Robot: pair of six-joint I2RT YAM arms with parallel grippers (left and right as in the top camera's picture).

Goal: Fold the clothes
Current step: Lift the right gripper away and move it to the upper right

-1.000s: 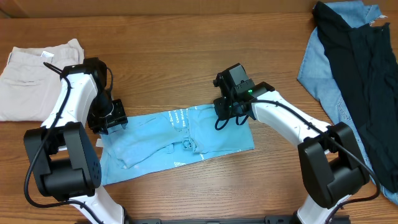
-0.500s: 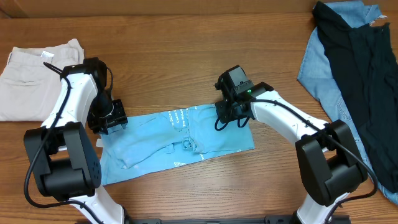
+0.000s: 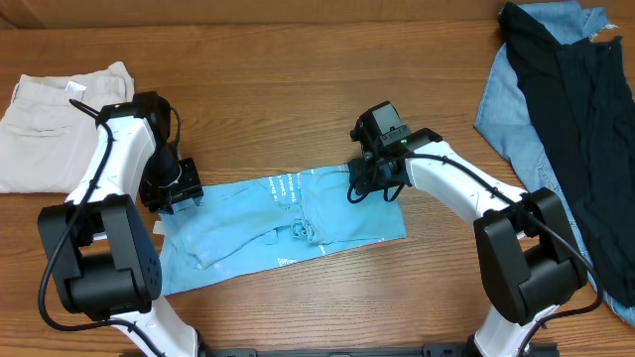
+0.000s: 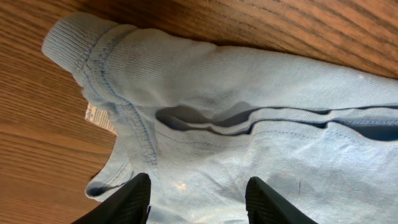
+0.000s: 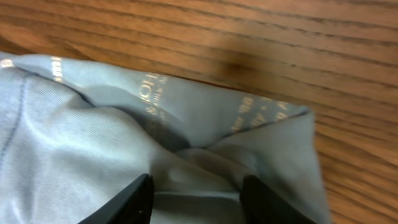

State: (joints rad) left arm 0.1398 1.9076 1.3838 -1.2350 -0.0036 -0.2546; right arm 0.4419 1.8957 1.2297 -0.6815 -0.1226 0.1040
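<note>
Garment location: the T-shirt (image 3: 283, 223) lies flat on the table (image 3: 298, 89) in the lower middle of the overhead frame, running from lower left up to the right.
Garment shape: a long narrow band with doubled layers and creases along its length (lettering shows on the lower layer near the middle).
Left gripper (image 3: 179, 188): low over the band's upper-left end. In the left wrist view its fingers (image 4: 134, 199) stand apart, with the ribbed collar (image 4: 102, 56) and a small white label (image 4: 98, 117) just ahead. No cloth is seen pinched.
Right gripper (image 3: 375, 178): over the band's upper-right corner. In the right wrist view its fingers (image 5: 130, 199) stand apart over a bunched ridge of fabric, with nothing visibly clamped.
Other items: beige trousers (image 3: 50, 129) at upper left and the denim-blue and black garments (image 3: 566, 119) at the right edge, both well apart from the T-shirt.
Work done (judgement): the lengthwise fold appears complete, since the shirt is already reduced to a band.
Work left (judgement): the crosswise fold, end onto end, is not yet done. The right corner and the centre pleats also want smoothing.
Overall progress: roughly the middle of the task.
</note>
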